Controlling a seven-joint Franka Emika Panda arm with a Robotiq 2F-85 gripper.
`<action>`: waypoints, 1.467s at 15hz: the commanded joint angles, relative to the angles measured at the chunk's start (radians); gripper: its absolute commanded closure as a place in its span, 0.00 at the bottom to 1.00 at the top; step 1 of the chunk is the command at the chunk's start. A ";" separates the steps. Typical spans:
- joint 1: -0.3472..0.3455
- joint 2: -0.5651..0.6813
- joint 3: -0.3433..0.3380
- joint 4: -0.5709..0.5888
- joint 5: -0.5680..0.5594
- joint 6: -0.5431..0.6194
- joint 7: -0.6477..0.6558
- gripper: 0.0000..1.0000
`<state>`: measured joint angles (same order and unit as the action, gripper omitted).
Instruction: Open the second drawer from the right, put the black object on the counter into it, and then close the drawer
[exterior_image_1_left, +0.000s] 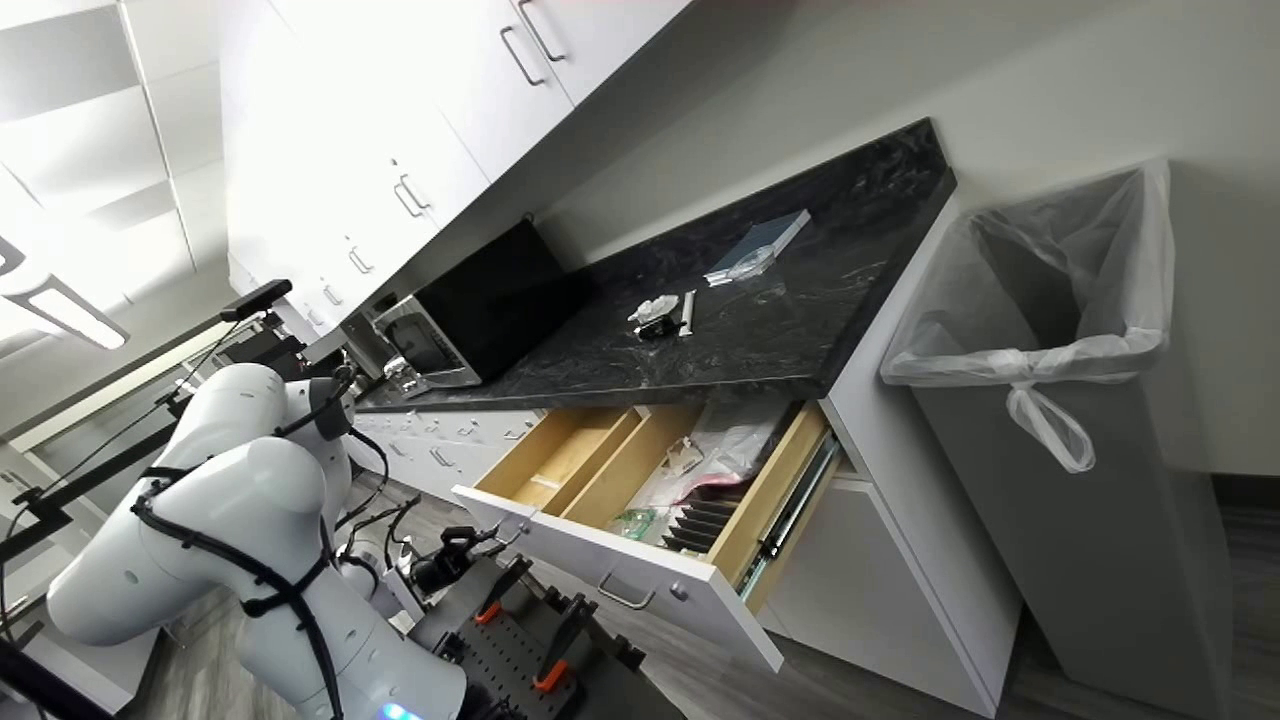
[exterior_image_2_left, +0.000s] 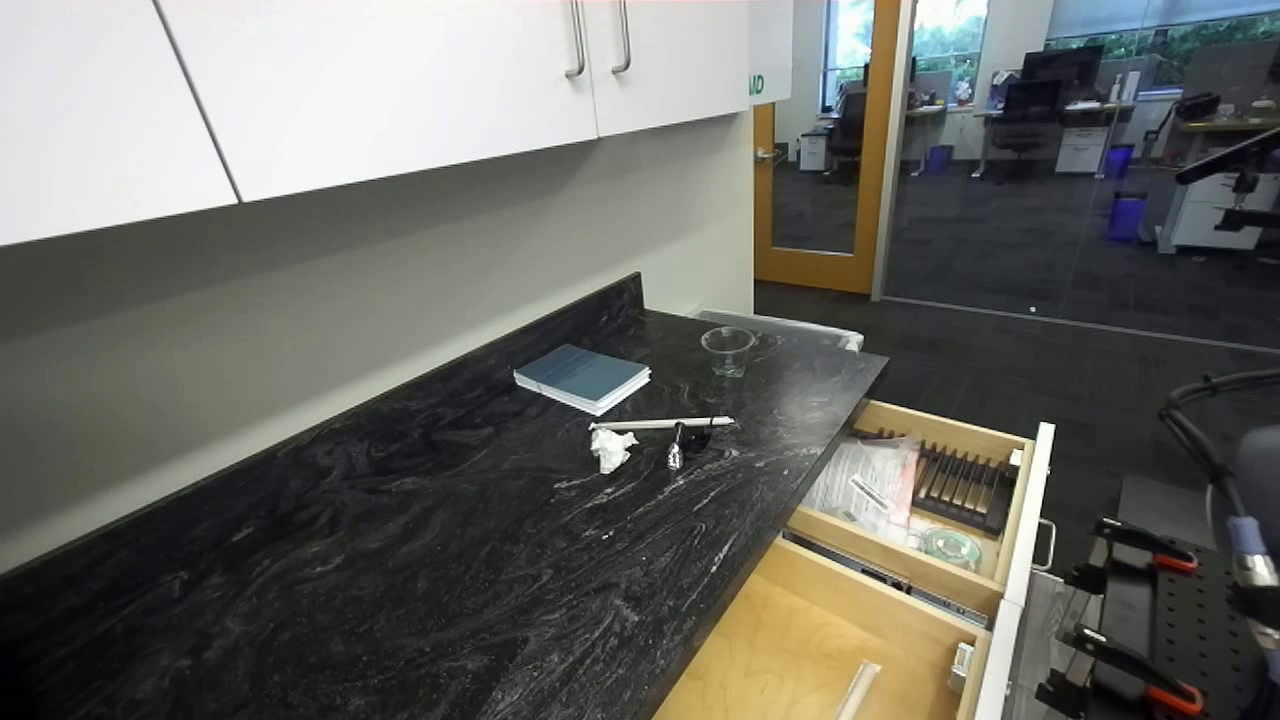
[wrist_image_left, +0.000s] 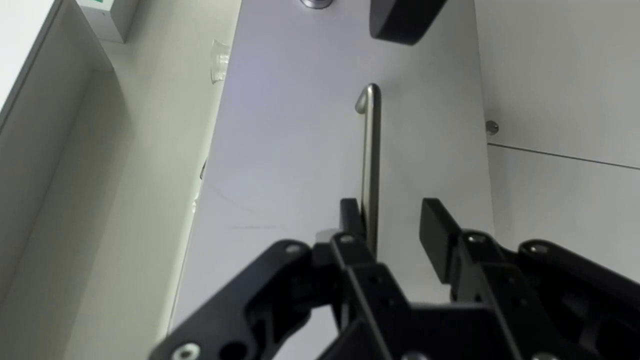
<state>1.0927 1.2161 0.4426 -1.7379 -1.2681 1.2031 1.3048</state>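
The second drawer from the right (exterior_image_2_left: 780, 620) offers room from above, its bottom bare around a pale strip (exterior_image_2_left: 857, 690); the counter (exterior_image_2_left: 450, 590) bounds it at the rear. The black object (exterior_image_1_left: 657, 328) can be reached from the drawer side, over bare stone; crumpled tissue (exterior_image_2_left: 612, 450) and a slim white bar (exterior_image_2_left: 650, 424) sit just beside it. In the wrist view, the drawer handle (wrist_image_left: 371, 160) stands between the gripper's (wrist_image_left: 392, 225) parted jaws.

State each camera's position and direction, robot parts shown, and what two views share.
Exterior view: beside the arm, facing the counter; arm and gripper show.
Exterior view: above counter level, facing along it toward a glass wall; probable robot cabling shows.
Wrist view: wrist-mounted, facing a drawer handle; gripper fingers show.
Both exterior views share counter and drawers.
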 joint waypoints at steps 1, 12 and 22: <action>0.006 -0.040 0.001 -0.010 -0.002 0.071 -0.112 0.34; 0.009 -0.438 0.075 -0.152 0.100 0.111 -0.408 0.00; -0.066 -0.654 -0.042 -0.228 0.201 0.102 -0.478 0.00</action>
<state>1.0106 0.5649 0.4187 -1.9675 -1.0738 1.2993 0.8314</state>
